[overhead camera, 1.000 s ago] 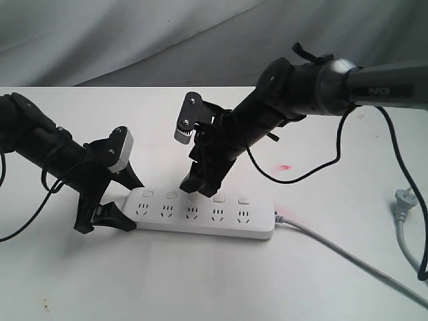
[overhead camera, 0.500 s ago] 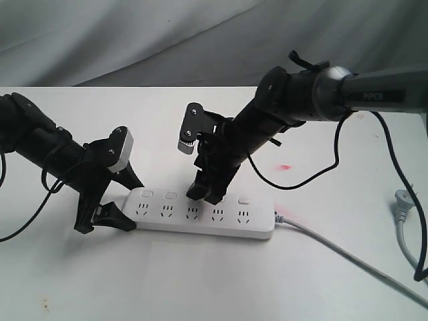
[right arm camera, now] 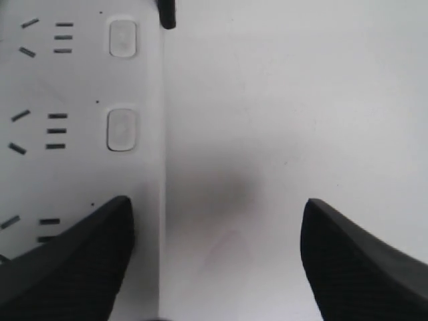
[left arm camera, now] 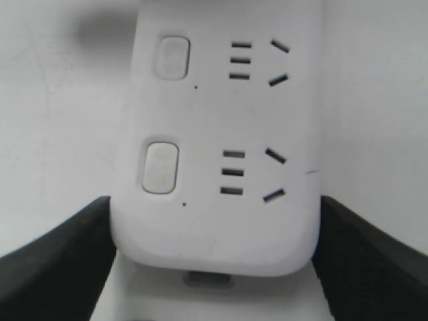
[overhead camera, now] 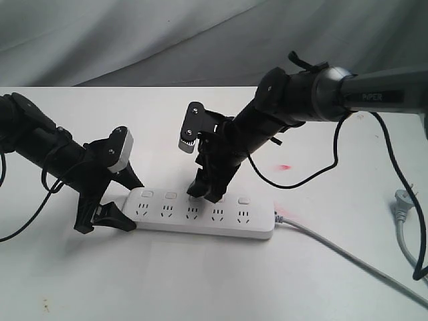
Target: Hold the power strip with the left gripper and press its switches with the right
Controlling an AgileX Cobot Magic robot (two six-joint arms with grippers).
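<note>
One crosswise power strip, end tight in left claw, right claw agape.

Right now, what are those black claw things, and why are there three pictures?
They are two robot arms with claws called grippers. The big picture is from a camera looking at the whole white table; the other two come from small cameras on each arm's wrist. On the table lies a white power strip with a grey cable, plus a loose plug. The left gripper pinches the strip's end between its fingers. The right gripper is open, one finger down on the row of switches, near the middle; whether it presses, I cannot tell.
</note>
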